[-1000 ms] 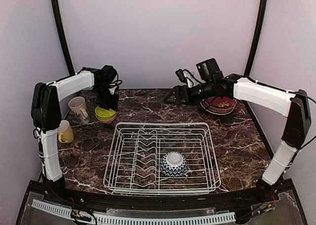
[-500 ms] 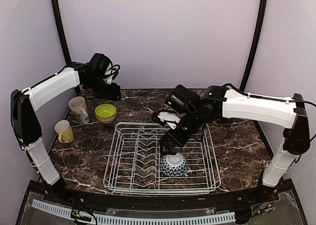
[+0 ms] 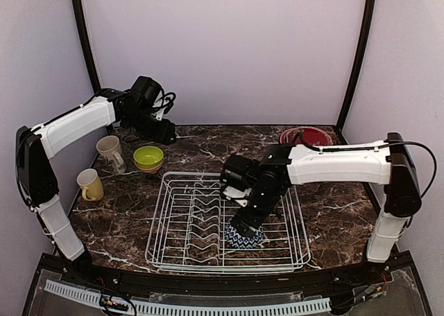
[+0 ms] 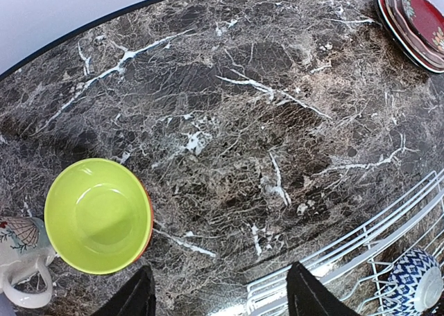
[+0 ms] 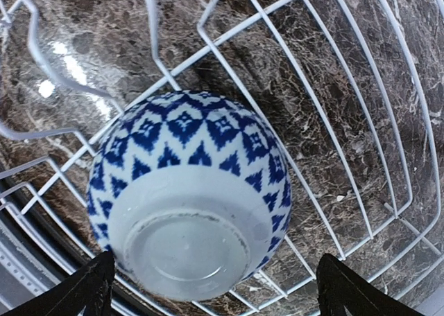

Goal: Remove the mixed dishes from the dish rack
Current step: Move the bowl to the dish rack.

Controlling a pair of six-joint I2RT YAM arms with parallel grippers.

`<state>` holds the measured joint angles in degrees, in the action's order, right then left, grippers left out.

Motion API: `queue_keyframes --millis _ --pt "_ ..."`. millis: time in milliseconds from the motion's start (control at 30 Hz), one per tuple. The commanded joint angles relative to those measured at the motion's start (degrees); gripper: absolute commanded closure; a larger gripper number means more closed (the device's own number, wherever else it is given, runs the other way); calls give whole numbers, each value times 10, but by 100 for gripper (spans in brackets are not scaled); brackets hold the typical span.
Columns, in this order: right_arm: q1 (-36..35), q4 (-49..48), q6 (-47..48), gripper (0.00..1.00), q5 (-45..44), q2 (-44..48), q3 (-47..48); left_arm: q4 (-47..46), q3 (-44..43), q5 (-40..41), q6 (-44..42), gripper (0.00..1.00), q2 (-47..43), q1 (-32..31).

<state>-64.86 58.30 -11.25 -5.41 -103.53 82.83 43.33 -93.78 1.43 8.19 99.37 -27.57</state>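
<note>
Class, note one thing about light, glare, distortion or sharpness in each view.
Top external: soft, even light, no harsh shadows. Left wrist: the far edge of the table bows, which is lens distortion. Right wrist: glare spots on the table beside the sharp blue-patterned bowl.

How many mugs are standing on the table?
2. The cream mug stands far left, beside the lime bowl; the yellow mug stands nearer, by the left edge. I see no others hidden.

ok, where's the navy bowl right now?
Top view: the navy zigzag bowl sits upside down in the dish rack, near-right part, just right of the prong row, directly under the open right gripper.
</note>
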Motion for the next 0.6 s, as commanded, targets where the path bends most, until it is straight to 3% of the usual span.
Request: queue_keyframes --millis 0,167,400,567 --pt "-8 2 -22 1 -98 -20 -2 4 9 9 -9 36 -2 -4" --pt "13 -2 -55 1 -159 -13 -8 5 9 10 -10 36 0 -5" --pt "16 -27 -20 1 -100 14 -8 5 8 4 -9 36 2 -5" --pt "-6 16 -43 1 -112 6 33 6 7 2 -8 36 3 -6"
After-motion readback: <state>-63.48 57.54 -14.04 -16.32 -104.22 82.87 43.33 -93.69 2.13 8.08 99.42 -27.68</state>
